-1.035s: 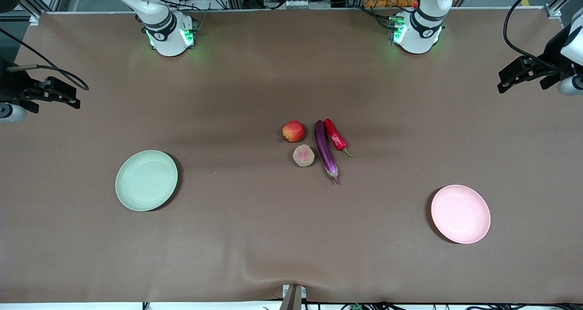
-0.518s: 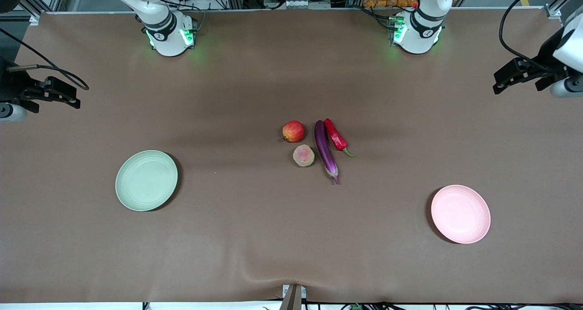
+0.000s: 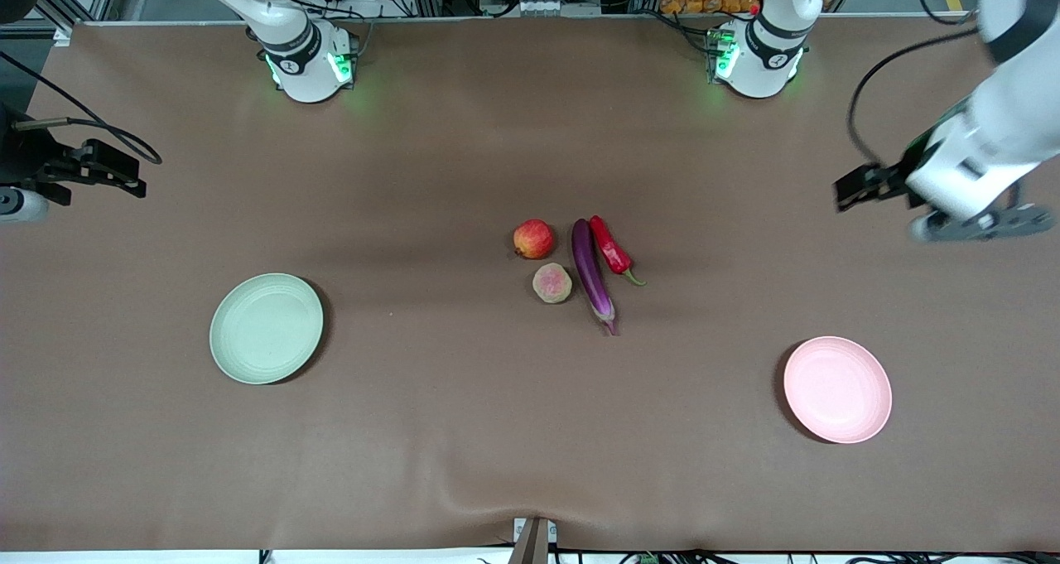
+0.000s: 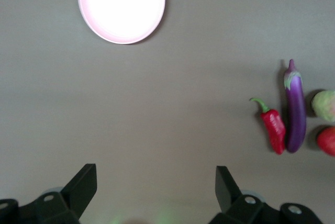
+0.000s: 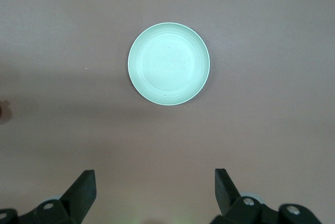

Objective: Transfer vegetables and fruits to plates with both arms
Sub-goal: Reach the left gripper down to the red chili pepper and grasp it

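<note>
Arms hang above the table ends, left gripper (image 4: 154, 185) and right gripper (image 5: 154, 187) with jaws wide.

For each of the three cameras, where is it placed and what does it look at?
Front view: high, facing both bases; shows the table, left gripper, right gripper.
Left wrist view: looks down past open fingers at the pink plate, eggplant, chili; front shares these.
Right wrist view: looks down past open fingers at the green plate.
</note>
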### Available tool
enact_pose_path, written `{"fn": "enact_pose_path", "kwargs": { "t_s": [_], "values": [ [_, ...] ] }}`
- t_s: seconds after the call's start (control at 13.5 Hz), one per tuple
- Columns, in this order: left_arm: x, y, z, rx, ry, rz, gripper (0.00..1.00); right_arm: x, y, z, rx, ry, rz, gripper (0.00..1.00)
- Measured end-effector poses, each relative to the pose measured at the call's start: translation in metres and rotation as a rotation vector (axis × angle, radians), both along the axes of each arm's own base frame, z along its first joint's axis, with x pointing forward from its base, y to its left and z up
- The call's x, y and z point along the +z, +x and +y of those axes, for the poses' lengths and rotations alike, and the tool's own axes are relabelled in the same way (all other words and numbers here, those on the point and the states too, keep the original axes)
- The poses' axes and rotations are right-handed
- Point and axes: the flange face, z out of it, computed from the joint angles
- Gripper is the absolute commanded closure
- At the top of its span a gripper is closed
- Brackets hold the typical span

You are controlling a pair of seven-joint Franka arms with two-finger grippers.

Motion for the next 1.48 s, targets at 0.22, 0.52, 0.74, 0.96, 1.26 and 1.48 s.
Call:
{"fn": "enact_pose_path", "kwargs": {
  "t_s": [0.22, 0.52, 0.74, 0.96, 1.26, 1.48],
  "values": [
    [-0.06, 0.007, -0.06, 0.077, 0.007, -0.011, 0.0, 0.0, 0.0, 0.0, 0.0, 0.0, 0.0, 0.0],
    [-0.143, -0.017, -0.135, 0.227, 0.013, -0.037, 0.0, 0.0, 0.0, 0.0, 0.0, 0.0, 0.0, 0.0],
    [-0.198, -0.04, -0.188, 0.316, 0.018, -0.037, 0.0, 0.0, 0.0, 0.0, 0.001, 0.0, 0.0, 0.0],
    [-0.243, -0.058, -0.237, 0.38, 0.009, -0.044, 0.0, 0.0, 0.0, 0.001, 0.001, 0.0, 0.0, 0.0],
    [-0.277, -0.074, -0.247, 0.421, 0.018, -0.035, 0.0, 0.0, 0.0, 0.001, 0.001, 0.0, 0.001, 0.0],
    [-0.303, -0.099, -0.26, 0.476, -0.003, -0.056, 0.0, 0.0, 0.0, 0.001, 0.001, 0.0, 0.002, 0.0]
  ]
}}
